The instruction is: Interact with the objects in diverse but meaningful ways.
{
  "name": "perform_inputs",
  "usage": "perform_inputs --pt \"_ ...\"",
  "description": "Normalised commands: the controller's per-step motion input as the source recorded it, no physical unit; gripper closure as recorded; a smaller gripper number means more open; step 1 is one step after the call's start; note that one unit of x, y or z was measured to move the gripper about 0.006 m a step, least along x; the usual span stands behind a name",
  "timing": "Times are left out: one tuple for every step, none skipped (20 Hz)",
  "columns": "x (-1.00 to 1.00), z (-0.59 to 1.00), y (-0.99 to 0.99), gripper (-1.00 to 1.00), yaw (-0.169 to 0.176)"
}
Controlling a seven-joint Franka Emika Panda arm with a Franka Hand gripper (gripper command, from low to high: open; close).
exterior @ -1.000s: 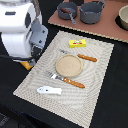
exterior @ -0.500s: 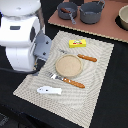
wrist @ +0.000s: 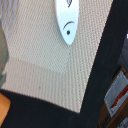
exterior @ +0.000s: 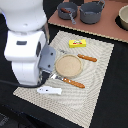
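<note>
Even, soft indoor light; no glare. Exterior view coarse and low-resolution, arm [exterior: 25, 45] casting faint shadow on mat [exterior: 95, 70]. Wrist view blurred, fish [wrist: 67, 19] soft-edged.

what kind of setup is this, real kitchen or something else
Probably a tabletop play-kitchen setup for a robot, not a real kitchen: toy-like pieces lie on a woven placemat, including a round beige plate, a yellow butter block and a white fish, with grey pots behind.

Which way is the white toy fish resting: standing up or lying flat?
Lying flat. The white fish rests on its side on the placemat; the wrist view shows its eye facing up.
</note>
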Motion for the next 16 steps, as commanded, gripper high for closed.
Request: perform_inputs --pt "0.71 -0.06 -0.17 -1.00 0.026" --pt "0.54 -0.10 -0.08 -1.00 0.039" --pt "0.49 -0.10 -0.06 -1.00 0.052" --pt "0.46 -0.12 -0.03 -1.00 0.055" --pt "0.44 -0.15 -0.01 -1.00 0.056" --pt "0.42 -0.18 -0.02 -1.00 0.056" --pt "0.43 -0.20 -0.02 -1.00 0.056" --pt "0.41 -0.23 -0.01 -1.00 0.056" --pt "0.38 -0.23 0.00 -1.00 0.055" --pt "0.32 -0.25 0.00 -1.00 0.052" --pt "0.32 -0.22 0.00 -1.00 0.051" --pt "0.31 -0.20 0.02 -1.00 0.060" --pt "0.25 -0.20 0.03 -1.00 0.063" --pt "0.25 -0.17 0.00 -1.00 0.064" --pt "0.20 -0.19 0.00 -1.00 0.060" --pt "0.22 -0.18 -0.01 -1.00 0.051"
